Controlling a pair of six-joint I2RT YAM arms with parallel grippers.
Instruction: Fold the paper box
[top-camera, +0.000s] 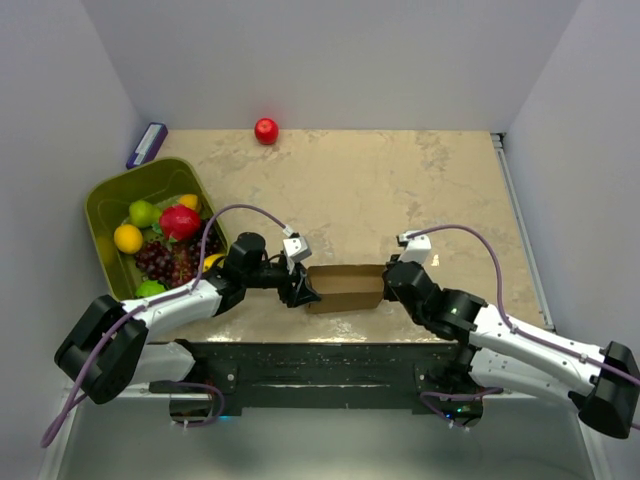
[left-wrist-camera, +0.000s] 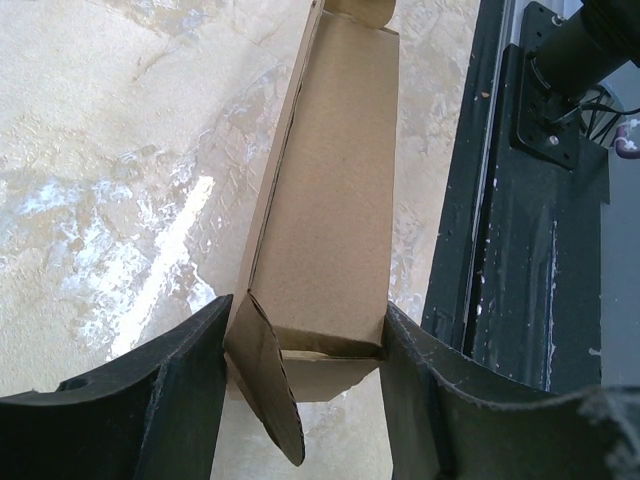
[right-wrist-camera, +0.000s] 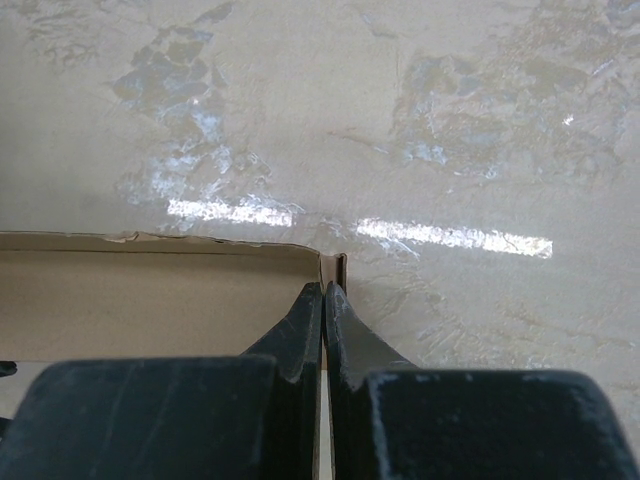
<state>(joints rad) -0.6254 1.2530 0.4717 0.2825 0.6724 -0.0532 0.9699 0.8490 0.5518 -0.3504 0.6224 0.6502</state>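
Box (top-camera: 345, 288): lies at the worktop's (top-camera: 400, 190) near edge, between your two arms, long axis left to right.
Left jaws: spread wide, clasping its left end, where a flap stands open.
Right jaws: almost shut, pinching its right end wall.
Nearer arm: neither; you have one at each end.
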